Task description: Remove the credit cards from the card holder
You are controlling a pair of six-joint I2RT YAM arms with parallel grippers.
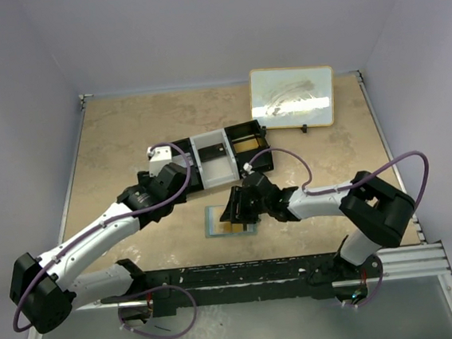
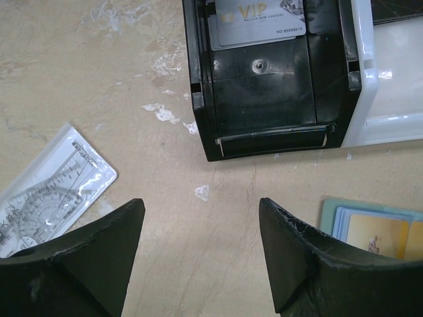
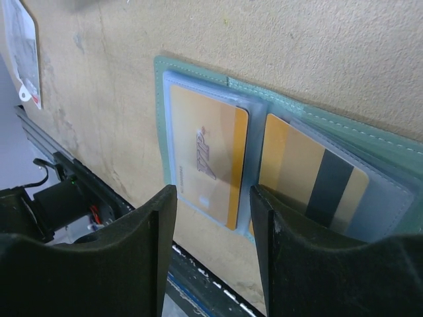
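1. Top view: card holder (image 1: pixel 214 223) open and flat on the desk (image 1: pixel 126 131), directly under the right claw (image 1: pixel 234 209). Left claw (image 1: pixel 159 155) well apart from the holder, at one end of the black-and-white tray (image 1: pixel 215 161).
2. Left wrist view: left claw (image 2: pixel 201 244) wide, nothing between its fingers, hanging over bare desk. Just ahead of it, the black end compartment of the tray, with a grey VIP card (image 2: pixel 258 20) inside; not clear whether that card counts for the task. Beside one finger, a corner of the card holder with one of the credit cards (image 2: pixel 377 234) in its pocket. Beside the other finger, a clear packet (image 2: pixel 53 191).
3. Right wrist view: right claw (image 3: pixel 213 198) moderately wide, holding nothing, low over the middle fold of the card holder. Plain orange card (image 3: pixel 208 155) ahead of one finger, striped card (image 3: pixel 324 185) ahead of the other, both seated in the light blue pockets. Contact between fingers and cards not possible to tell.
4. Judgement: holder already opened, but both visible cards not yet pulled out, so most of the work probably left.
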